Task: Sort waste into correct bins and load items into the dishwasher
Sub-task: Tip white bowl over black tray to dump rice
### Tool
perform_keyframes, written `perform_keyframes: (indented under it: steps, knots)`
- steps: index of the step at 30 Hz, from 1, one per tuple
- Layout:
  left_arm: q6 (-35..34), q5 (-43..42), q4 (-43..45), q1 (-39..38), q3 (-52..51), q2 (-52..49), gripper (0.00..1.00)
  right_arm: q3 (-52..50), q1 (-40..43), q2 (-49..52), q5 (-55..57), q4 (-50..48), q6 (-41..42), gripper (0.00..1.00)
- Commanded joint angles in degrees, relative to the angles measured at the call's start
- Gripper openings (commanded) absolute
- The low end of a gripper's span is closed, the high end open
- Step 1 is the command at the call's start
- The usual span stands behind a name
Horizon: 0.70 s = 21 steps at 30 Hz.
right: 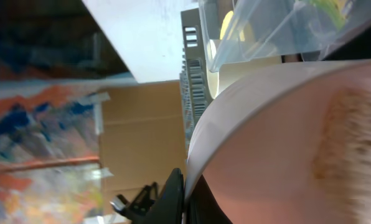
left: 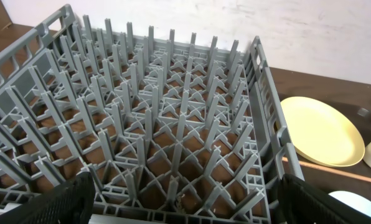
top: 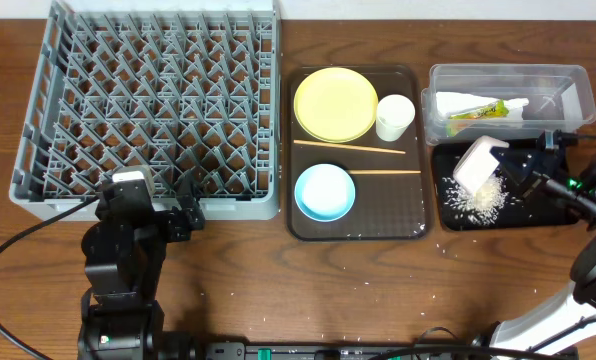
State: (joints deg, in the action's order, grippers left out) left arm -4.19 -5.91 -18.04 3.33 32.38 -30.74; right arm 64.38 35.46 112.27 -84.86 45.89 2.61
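white bowl point(top: 478, 161) tilted, crumbs point(top: 475, 200) on black tray point(top: 526, 213)

No word, brand, number or sign can be read anywhere; the snack wrapper point(top: 475, 112) lying in the clear tub point(top: 508, 72) carries coloured print, but it is too small to make out.
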Motion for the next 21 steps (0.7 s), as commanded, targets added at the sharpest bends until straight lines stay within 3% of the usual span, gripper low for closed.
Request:
perform_keyframes:
  steps: [1, 8, 21]
  knots:
    - [0.5, -0.5, 0.0, 0.2, 0.9, 0.1, 0.95, 0.0, 1.4, 0.2, -4.5, 0.1, 6.4, 0.01]
    - [0.5, -0.5, 0.0, 0.2, 0.9, 0.1, 0.95, 0.1, 4.4, 0.1, -4.5, -0.2, 10.4, 0.01]
    - [0.5, -0.5, 0.0, 0.2, 0.9, 0.1, 0.95, 0.1, 7.5, -1.0, -4.5, 3.8, 7.2, 0.01]
